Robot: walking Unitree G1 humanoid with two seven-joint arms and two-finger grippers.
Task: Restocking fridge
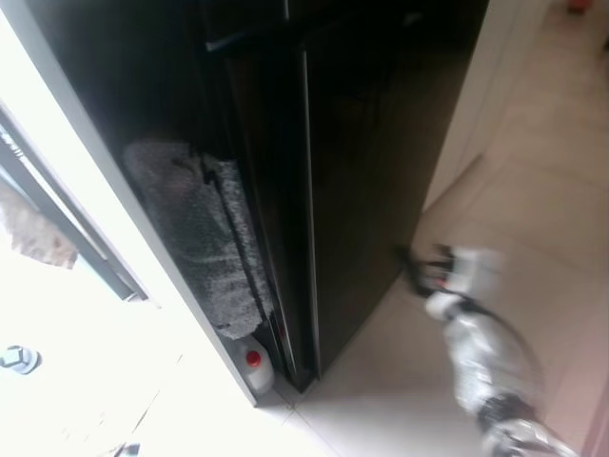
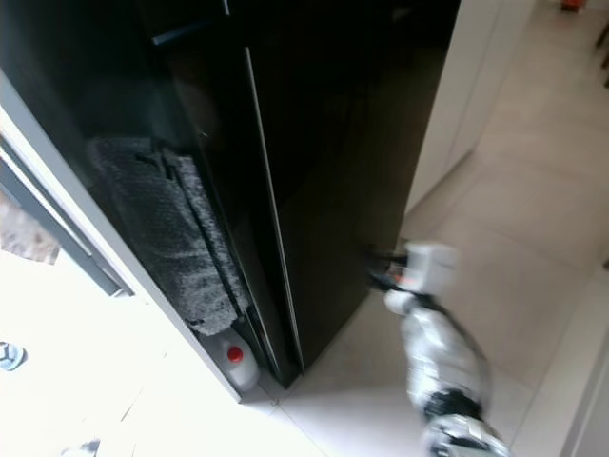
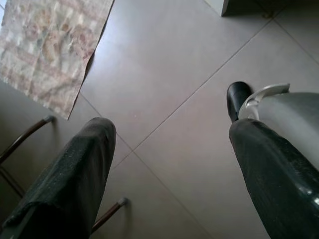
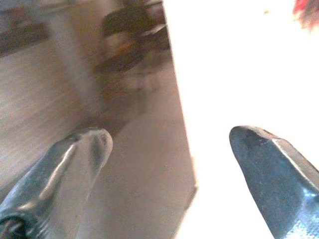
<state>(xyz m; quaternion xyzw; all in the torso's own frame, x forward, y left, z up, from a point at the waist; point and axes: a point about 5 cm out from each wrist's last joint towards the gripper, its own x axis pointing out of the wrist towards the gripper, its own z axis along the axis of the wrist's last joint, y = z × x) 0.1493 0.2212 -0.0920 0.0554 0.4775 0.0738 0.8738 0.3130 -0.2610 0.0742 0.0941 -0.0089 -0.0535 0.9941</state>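
Observation:
A tall black fridge (image 1: 362, 143) stands before me with its doors shut. My right arm reaches forward, and the right gripper (image 1: 409, 262) sits low by the fridge's front face near its right edge. In the right wrist view the right gripper (image 4: 169, 134) is open with nothing between its fingers, facing a glossy dark surface and a bright white one. My left gripper (image 3: 169, 124) hangs open and empty above the tiled floor. The head views are blurred.
A grey fluffy cloth is in the gap left of the fridge, with a white red-capped bottle (image 1: 252, 367) below it. A white wall (image 1: 476, 105) borders the fridge's right. A patterned rug (image 3: 50, 45) and chair legs (image 3: 25, 134) lie under the left arm.

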